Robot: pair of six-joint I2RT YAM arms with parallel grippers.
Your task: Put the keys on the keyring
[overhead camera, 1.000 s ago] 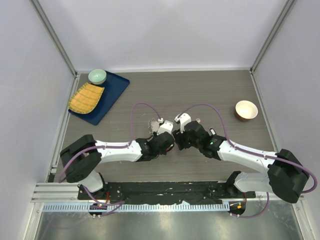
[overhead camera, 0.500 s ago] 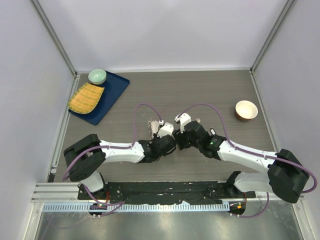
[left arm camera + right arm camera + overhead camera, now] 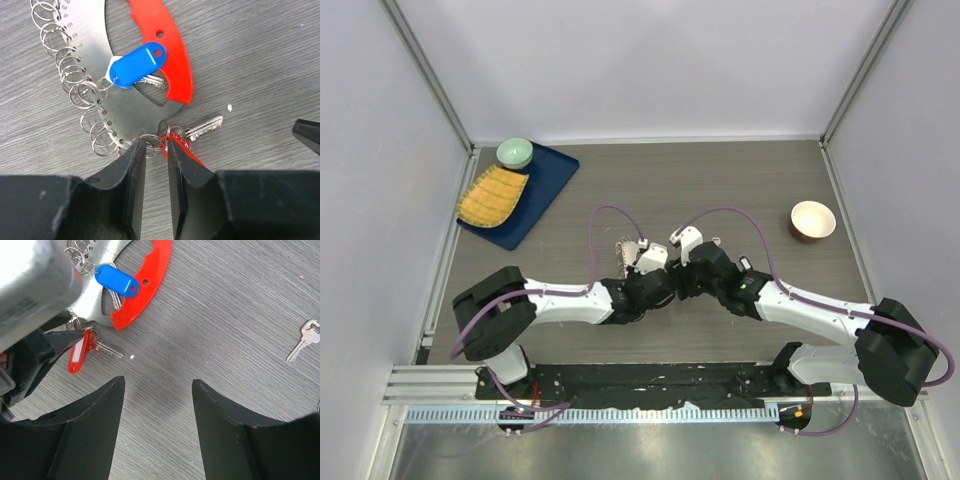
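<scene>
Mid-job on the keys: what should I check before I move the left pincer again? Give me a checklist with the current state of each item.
1. Left pincer on the small ring: fingers narrowly apart with the ring between the tips; whether it is gripped, cannot tell.
2. Red-tagged key threaded onto the keyring: it lies at the keyring's edge; cannot tell.
3. Silver key on the keyring: it lies loose on the table, far off to the side; not ok.
4. Right pincer open and empty: ok.
5. Blue tag clear of the left pincer: ok.
</scene>
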